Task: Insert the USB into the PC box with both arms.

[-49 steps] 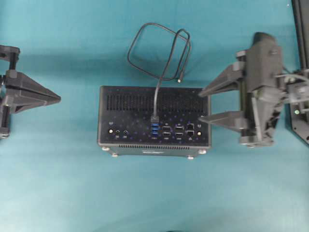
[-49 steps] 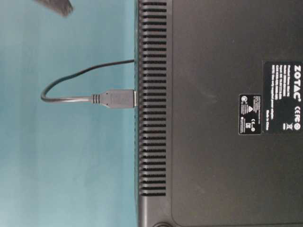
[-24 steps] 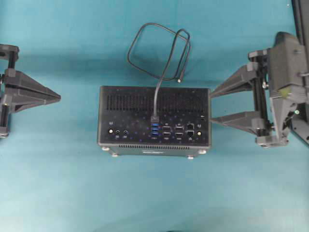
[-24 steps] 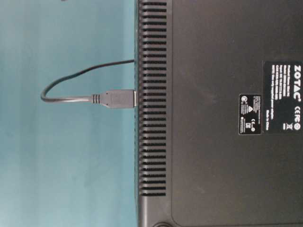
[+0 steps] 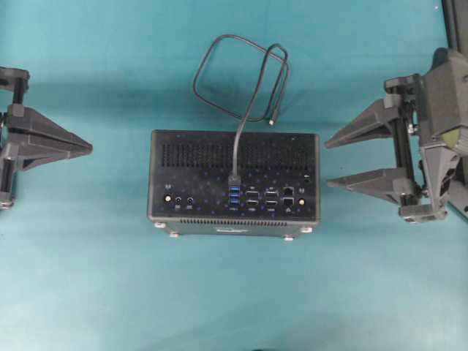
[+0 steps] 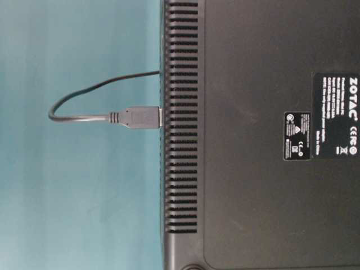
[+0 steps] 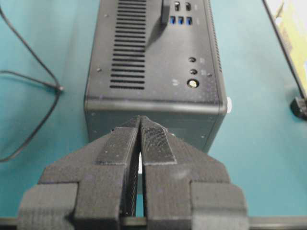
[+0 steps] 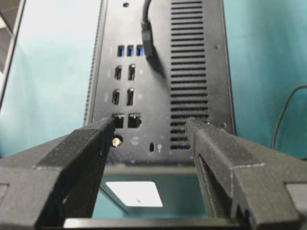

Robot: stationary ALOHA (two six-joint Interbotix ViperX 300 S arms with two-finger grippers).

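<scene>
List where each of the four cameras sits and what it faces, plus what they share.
Overhead: straight down on the PC box, both arms at the sides.
Table-level: low beside the box, facing the USB plug in its port; no robot visible.
Left wrist: behind the shut left end effector, facing the box end.
Right wrist: behind the open right end effector, facing the ports.
Shared: box and plug.

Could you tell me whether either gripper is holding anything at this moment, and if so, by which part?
Nothing is held. The left gripper is shut on nothing, left of the PC box; the right gripper is open beside it. The USB sits plugged in.
</scene>
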